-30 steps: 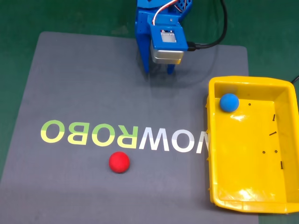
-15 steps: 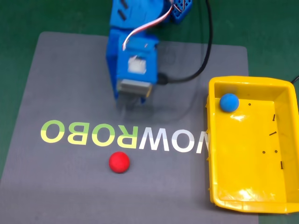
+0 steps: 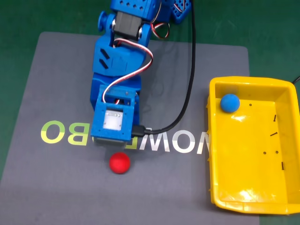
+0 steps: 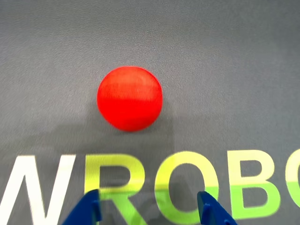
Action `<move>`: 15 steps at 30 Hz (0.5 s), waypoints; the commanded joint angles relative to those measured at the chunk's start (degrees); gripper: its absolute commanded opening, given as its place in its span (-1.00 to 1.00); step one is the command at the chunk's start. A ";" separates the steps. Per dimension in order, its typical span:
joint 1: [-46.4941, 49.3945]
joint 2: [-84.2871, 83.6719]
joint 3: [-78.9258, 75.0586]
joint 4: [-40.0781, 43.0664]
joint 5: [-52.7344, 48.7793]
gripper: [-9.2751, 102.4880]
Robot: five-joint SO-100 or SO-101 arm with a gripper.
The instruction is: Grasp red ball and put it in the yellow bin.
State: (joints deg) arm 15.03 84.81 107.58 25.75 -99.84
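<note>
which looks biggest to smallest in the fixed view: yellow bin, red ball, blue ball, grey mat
1. grey mat
2. yellow bin
3. red ball and blue ball: these look about the same size in this view, so no ranking between them.

Arm (image 3: 117,70): bright blue printed plastic links, dark motor block at 12 o'clock. Red-and-white servo wires (image 3: 136,58) loop across it; black cable (image 3: 187,93) at 3 o'clock. Hand (image 4: 150,208): two blue fingertips.
</note>
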 commanded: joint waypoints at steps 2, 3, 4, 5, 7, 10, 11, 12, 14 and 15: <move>-0.97 -1.85 -7.21 -1.32 1.49 -0.35; -1.23 -2.55 -8.00 -1.32 1.85 -0.32; -1.41 -3.08 -8.61 -1.32 2.20 -0.29; -1.67 -3.78 -9.32 -1.32 2.46 -0.27; -2.02 -5.01 -10.46 -1.23 2.46 -0.25; -2.29 -7.12 -12.66 -1.23 2.64 -0.25; -2.37 -7.91 -13.54 -1.14 2.64 -0.25; -2.37 -8.70 -14.41 -1.05 2.64 -0.25; -2.37 -10.11 -15.82 -0.97 2.29 -0.25; -2.29 -10.81 -16.52 -0.97 2.11 -0.26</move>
State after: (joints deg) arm 13.10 73.83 96.24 25.75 -98.35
